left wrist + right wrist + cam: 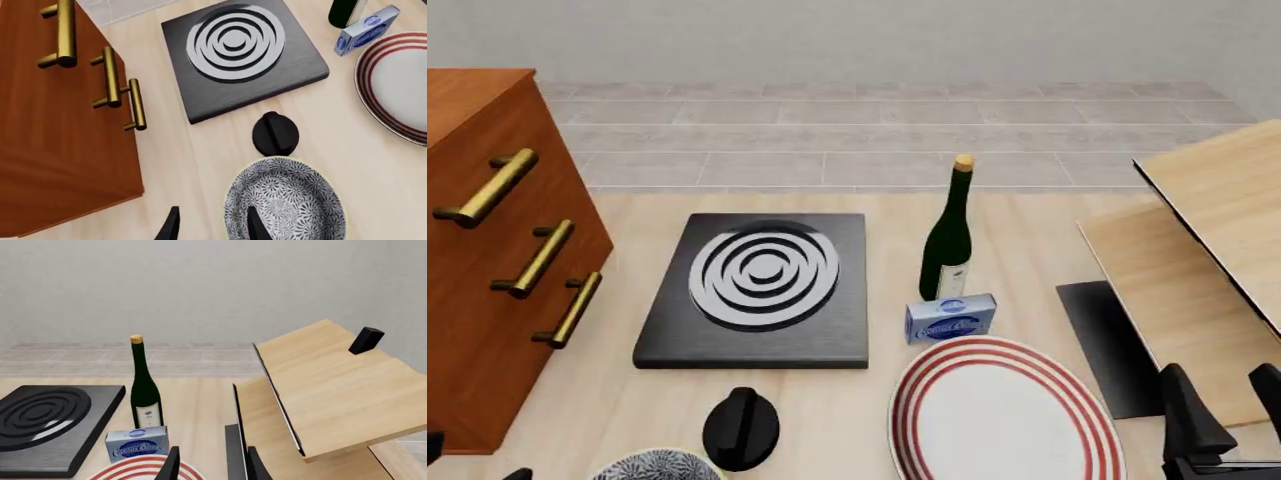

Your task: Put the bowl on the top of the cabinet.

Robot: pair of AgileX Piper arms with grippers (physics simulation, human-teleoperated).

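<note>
The bowl (287,200), blue-and-white speckled with a pale rim, sits on the table near the front edge, cut off at the bottom of the front view (657,466). The reddish-brown cabinet (53,150) with brass handles stands just left of it (481,250). My left gripper (213,227) is open. One fingertip (257,225) overlaps the bowl's inside in the left wrist view, the other lies outside the rim; whether they touch it I cannot tell. My right gripper (1221,420) is open and holds nothing, at the front right (213,467).
Behind the bowl lies a black knob (741,428), then a black square hob with white rings (761,285). A red-ringed plate (1004,415), a cream cheese box (950,318) and a wine bottle (948,235) stand mid-table. Pale wood boards (1201,250) lean at the right.
</note>
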